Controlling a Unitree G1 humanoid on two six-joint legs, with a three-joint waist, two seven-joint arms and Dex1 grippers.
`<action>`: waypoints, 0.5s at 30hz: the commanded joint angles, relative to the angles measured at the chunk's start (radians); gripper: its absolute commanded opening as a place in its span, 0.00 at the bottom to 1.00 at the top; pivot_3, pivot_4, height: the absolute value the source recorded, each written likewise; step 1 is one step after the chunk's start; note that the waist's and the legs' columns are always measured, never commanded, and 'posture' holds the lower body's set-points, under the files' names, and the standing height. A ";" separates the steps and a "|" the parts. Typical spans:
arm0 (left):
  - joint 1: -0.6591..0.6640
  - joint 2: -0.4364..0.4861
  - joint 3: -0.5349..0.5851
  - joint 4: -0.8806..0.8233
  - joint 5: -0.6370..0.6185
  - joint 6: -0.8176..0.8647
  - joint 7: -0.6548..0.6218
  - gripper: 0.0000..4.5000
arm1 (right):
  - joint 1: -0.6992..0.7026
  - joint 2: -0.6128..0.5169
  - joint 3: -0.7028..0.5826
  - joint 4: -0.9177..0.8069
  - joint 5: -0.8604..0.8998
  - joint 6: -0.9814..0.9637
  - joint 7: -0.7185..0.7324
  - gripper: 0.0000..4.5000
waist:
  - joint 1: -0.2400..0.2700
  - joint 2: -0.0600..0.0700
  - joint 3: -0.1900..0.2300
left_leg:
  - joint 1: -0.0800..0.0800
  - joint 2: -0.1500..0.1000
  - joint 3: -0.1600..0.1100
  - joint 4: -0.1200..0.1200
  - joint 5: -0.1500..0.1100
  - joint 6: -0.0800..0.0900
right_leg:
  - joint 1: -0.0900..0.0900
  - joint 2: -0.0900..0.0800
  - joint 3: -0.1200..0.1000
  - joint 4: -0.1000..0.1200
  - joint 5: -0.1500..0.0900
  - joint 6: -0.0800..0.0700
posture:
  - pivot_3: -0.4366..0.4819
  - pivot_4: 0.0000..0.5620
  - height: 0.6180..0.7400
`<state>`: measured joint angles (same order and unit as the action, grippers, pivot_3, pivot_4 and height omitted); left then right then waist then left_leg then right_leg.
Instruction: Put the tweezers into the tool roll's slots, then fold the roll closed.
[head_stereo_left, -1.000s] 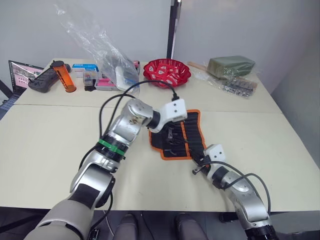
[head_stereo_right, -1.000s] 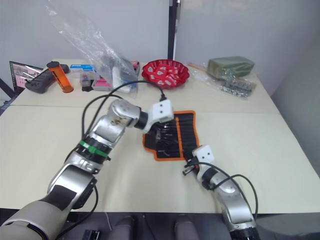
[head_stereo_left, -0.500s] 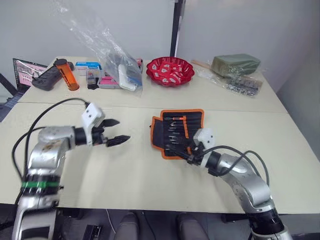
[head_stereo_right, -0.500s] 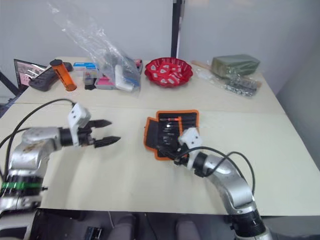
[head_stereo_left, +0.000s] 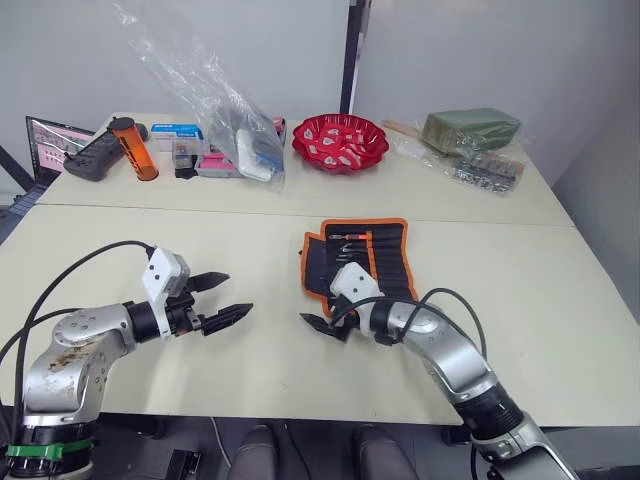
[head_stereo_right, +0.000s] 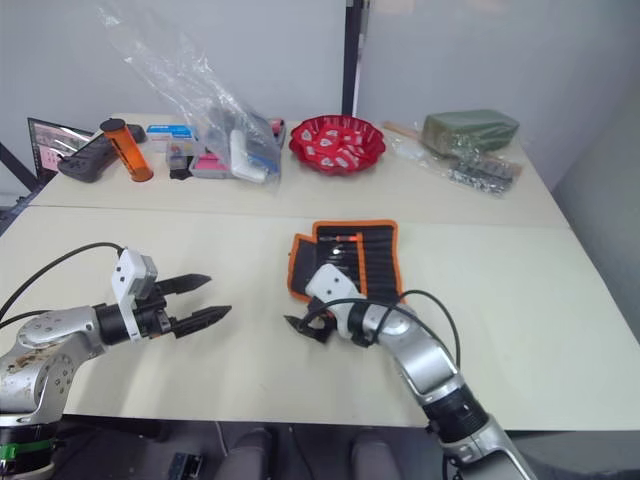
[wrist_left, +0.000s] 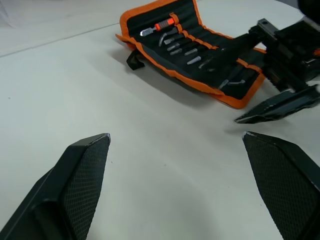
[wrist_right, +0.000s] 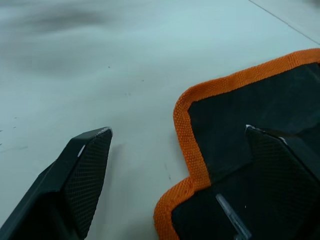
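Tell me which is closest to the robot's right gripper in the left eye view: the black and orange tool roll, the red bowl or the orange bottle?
1. Black and orange tool roll, beside the right gripper.
2. Red bowl, far side, middle.
3. Orange bottle, far left corner.

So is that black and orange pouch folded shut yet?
No, the tool roll lies spread open, its slots and tools showing.

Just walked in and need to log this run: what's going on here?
A two-armed robot is working on a tool roll that lies open on the table, with tweezers already in its slots. The right gripper is at the roll's near left corner, jaws open, one finger over the fabric and one over the table. The left gripper hovers open, off to the left and holding nothing. The roll is not yet folded.
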<state>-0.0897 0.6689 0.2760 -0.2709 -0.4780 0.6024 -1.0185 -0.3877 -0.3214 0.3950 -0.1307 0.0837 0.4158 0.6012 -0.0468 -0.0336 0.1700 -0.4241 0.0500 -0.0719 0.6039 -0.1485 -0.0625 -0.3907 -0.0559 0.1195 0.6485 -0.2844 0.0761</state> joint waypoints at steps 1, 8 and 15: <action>0.032 0.023 0.051 -0.050 -0.033 -0.010 0.026 1.00 | -0.046 0.047 0.011 0.054 -0.057 -0.068 -0.044 1.00 | -0.001 0.000 0.000 | 0.000 0.000 0.000 0.000 0.000 0.000 | 0.000 0.000 0.000 0.000 0.000 0.000 | 0.48 0.27 1.00; 0.062 0.041 0.036 -0.046 -0.019 -0.056 0.049 1.00 | -0.092 0.123 -0.001 0.152 -0.085 -0.139 -0.062 0.82 | 0.001 0.000 0.000 | 0.000 0.000 0.000 0.000 0.000 0.000 | 0.000 0.000 0.000 0.000 0.001 -0.001 | 0.48 0.27 1.00; 0.067 0.073 0.000 -0.004 0.014 -0.094 0.052 1.00 | -0.130 0.164 -0.015 0.216 -0.074 -0.156 -0.041 0.29 | -0.002 0.001 0.000 | 0.000 0.000 0.000 0.000 0.000 0.000 | 0.000 0.000 0.000 0.000 0.001 -0.001 | 0.48 0.27 1.00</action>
<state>-0.0257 0.7275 0.2834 -0.2763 -0.4781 0.5339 -0.9644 -0.4973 -0.1690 0.4013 0.0912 0.0031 0.2869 0.5530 -0.0491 -0.0331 0.1703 -0.4236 0.0499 -0.0718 0.6031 -0.1486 -0.0626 -0.3909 -0.0558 0.1195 0.6484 -0.2836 0.0746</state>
